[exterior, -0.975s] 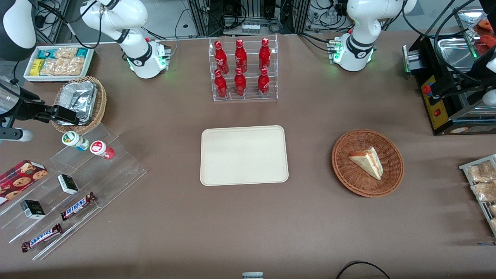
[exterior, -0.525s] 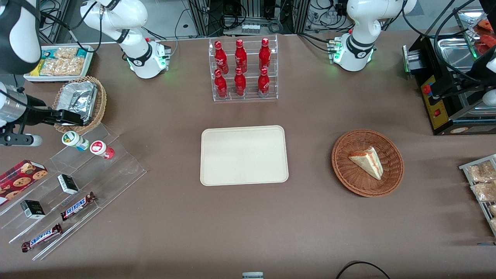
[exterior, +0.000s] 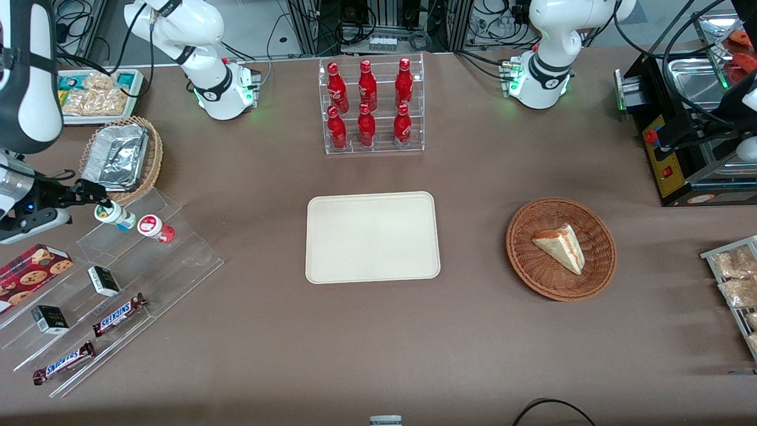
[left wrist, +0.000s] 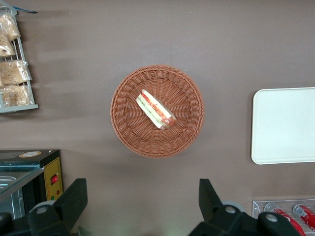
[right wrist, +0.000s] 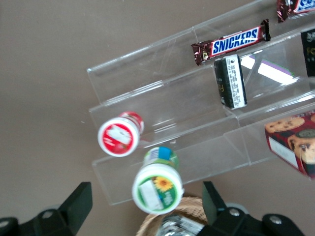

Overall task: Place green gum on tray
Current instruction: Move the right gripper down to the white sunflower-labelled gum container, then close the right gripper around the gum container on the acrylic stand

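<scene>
Green gum [exterior: 115, 215] stands on the top step of the clear rack [exterior: 118, 278], just beside the red-lidded one [exterior: 155, 228]. Gripper [right wrist: 146, 206] above it, fingers spread either side, not touching, lined up to grasp. Tray [exterior: 372, 236] bare, well apart from the rack.

red-lidded canister [exterior: 155, 228] on acrylic rack [exterior: 112, 284] | sandwich [exterior: 559, 247] in wicker basket [exterior: 597, 236]

"SNICKERS" reads in blue on white on 2 brown candy bars [exterior: 119, 314] [exterior: 63, 362] lying on the clear stepped rack [exterior: 195, 260], the second at abt 7 o'clock from the first; same word on the bar [right wrist: 231, 42] in right wrist view. Other labels too small to read.
</scene>
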Controlling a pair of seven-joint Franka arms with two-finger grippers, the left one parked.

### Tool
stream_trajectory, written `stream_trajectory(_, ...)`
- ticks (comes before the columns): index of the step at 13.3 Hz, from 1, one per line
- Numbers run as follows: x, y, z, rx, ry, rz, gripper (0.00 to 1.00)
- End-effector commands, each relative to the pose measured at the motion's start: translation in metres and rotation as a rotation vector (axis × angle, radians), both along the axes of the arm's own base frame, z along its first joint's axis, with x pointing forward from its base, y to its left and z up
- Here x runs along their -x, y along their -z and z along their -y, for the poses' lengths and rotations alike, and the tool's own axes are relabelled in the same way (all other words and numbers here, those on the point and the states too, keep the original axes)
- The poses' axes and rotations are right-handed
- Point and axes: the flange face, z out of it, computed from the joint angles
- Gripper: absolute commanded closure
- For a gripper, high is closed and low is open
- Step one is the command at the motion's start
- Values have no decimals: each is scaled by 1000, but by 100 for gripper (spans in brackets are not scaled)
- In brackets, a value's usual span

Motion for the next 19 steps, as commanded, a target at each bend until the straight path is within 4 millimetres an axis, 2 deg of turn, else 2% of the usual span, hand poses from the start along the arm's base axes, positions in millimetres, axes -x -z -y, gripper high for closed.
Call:
stream_trajectory(1,25,20,6,-22,-84,76,1)
stream_trajectory(4,40,34,1,-17,-94,92,1)
stream_trajectory(9,47,50,4,-2,-140,125,1)
stream_trajectory(19,47,56,6,2,-157,127,1)
